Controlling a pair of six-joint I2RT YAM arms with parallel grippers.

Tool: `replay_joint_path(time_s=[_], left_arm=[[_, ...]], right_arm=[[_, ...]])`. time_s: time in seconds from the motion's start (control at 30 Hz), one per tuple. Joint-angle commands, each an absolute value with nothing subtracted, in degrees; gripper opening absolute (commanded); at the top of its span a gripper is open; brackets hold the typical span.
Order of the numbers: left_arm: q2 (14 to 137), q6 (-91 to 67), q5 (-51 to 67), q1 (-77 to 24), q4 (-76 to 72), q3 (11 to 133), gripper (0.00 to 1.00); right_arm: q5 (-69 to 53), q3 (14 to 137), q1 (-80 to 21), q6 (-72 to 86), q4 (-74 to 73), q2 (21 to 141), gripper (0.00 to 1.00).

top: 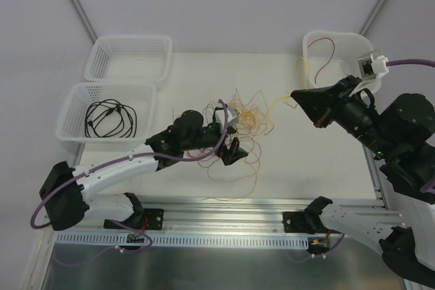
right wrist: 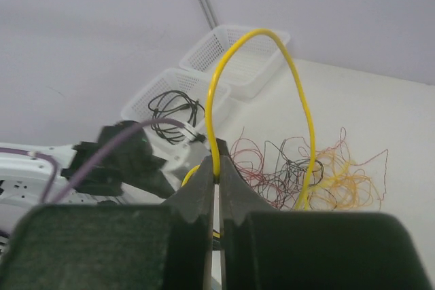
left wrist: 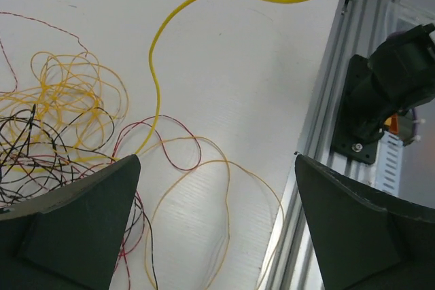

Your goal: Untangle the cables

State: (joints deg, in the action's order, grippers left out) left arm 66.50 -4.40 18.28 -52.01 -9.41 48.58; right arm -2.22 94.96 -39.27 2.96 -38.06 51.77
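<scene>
The white counter [top: 319,161] has two white baskets by its far left corner, the nearer one [top: 75,110] holding coiled black cables [top: 109,119]. A third basket [top: 340,40] at the far right corner holds a red wire.

The left arm [top: 115,168] reaches to the counter's middle. Its jaws are spread wide and grip nothing, and one finger stands over the edge of the tangled cables [top: 246,119].

The right arm [top: 367,117] hangs between the tangle and the far right corner. Its jaws are pinched tight on a yellow cable [right wrist: 253,33] that arches up and drops back into the tangle.
</scene>
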Motion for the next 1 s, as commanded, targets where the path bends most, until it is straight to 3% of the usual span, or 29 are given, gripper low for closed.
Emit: replay_joint_path(time_s=[0.0, 0.23, 0.47, 0.53, 0.63, 0.67, 0.77, 0.8, 0.97], left_arm=[[73.1, 1.0, 13.8, -54.5, -21.2, 49.7, 0.99], [86.1, 6.4, 3.4, -57.5, -34.9, 54.1, 0.99], [96.8, 7.0, 3.5, -57.5, -43.8, 58.3, 0.96], [99.2, 7.1, 2.4, -57.5, -47.2, 58.4, 0.88], [101.3, 6.3, 1.4, -57.5, -50.1, 58.6, 0.65], [101.6, 6.1, 1.7, -57.5, -50.6, 58.5, 0.43], [102.1, 4.7, 3.2, -57.5, -51.9, 58.1, 0.21], [102.0, 4.4, 3.4, -57.5, -52.0, 57.6, 0.03], [96.6, 2.9, 3.2, -57.5, -52.5, 53.6, 0.00]], right_arm=[[-3.9, 97.5, -39.5, 5.4, -37.7, 50.5, 0.01], [-7.4, 94.4, -39.4, 8.3, -35.6, 49.5, 0.01], [-8.4, 92.0, -39.4, 9.2, -35.0, 48.2, 0.01], [-8.5, 91.9, -39.4, 9.1, -35.1, 47.9, 0.01], [-8.3, 91.6, -39.5, 8.6, -35.7, 47.6, 0.01], [-8.1, 91.5, -39.4, 8.4, -35.9, 47.4, 0.01], [-7.2, 90.7, -39.5, 7.8, -36.1, 46.7, 0.01], [-6.7, 90.4, -39.5, 7.6, -36.0, 46.2, 0.01], [2.8, 87.5, -39.5, 5.1, -38.2, 43.9, 0.01]])
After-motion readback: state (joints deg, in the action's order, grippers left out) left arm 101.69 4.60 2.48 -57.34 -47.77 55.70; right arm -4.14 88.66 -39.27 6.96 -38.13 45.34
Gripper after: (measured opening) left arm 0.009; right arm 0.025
